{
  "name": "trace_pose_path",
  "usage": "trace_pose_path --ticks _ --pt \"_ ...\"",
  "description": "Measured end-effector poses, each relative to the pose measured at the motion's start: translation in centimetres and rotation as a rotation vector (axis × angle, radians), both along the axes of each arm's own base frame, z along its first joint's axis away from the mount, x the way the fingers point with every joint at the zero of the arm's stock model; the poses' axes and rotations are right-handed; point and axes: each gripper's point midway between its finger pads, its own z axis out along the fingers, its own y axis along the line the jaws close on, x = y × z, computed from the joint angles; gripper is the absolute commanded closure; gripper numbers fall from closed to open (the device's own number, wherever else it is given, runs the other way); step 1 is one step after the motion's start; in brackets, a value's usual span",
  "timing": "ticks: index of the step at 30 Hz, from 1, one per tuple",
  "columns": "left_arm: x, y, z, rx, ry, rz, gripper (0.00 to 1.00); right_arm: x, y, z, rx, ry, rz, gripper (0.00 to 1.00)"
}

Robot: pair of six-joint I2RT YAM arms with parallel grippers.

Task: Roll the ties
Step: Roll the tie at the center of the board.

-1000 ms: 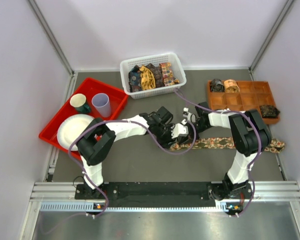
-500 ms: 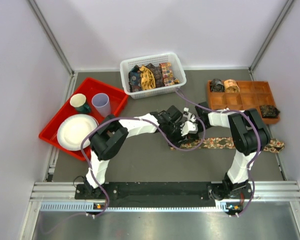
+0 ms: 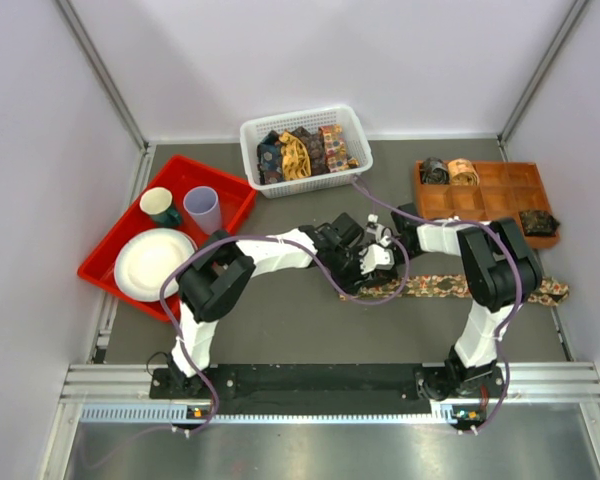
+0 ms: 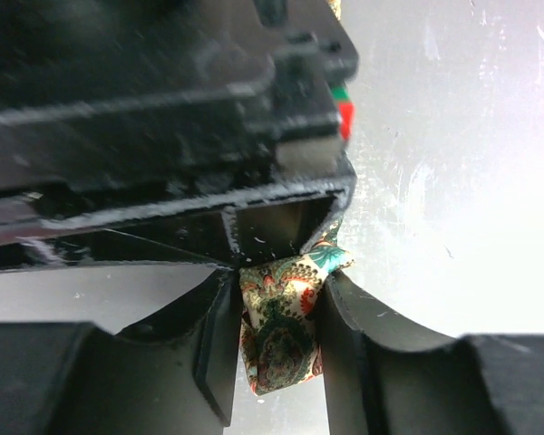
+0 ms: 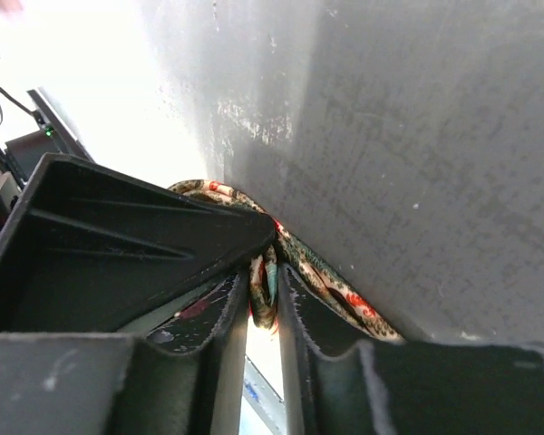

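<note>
A tan-olive tie with orange-red motifs lies flat across the table toward the right. Its near end is folded up between both grippers at the table's middle. My left gripper is shut on that folded end, seen as paisley fabric between its fingers. My right gripper is shut on the same end, pinching a thin fold of it. Both grippers touch each other. More unrolled ties fill the white basket. Rolled ties sit in the orange tray.
A red tray at the left holds a white plate, a green mug and a lilac cup. Walls close the table on three sides.
My left gripper moved right from the tie's left end to meet the right gripper, and the tie's loose end was drawn up between them. Little moved in the last half second.
</note>
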Motion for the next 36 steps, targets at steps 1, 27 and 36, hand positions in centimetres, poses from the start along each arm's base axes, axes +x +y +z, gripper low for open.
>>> trace_pose_path --ticks 1,27,36 --pt "0.0 0.1 0.0 -0.001 -0.004 -0.004 0.64 0.1 -0.1 0.1 0.0 -0.007 -0.001 0.77" --pt "-0.1 0.1 -0.1 -0.004 -0.026 -0.04 0.65 -0.1 -0.3 3.1 0.185 -0.044 0.001 0.68" --pt "-0.2 0.1 -0.1 -0.006 -0.023 -0.043 0.65 -0.1 0.0 2.9 0.201 -0.034 0.006 0.82"
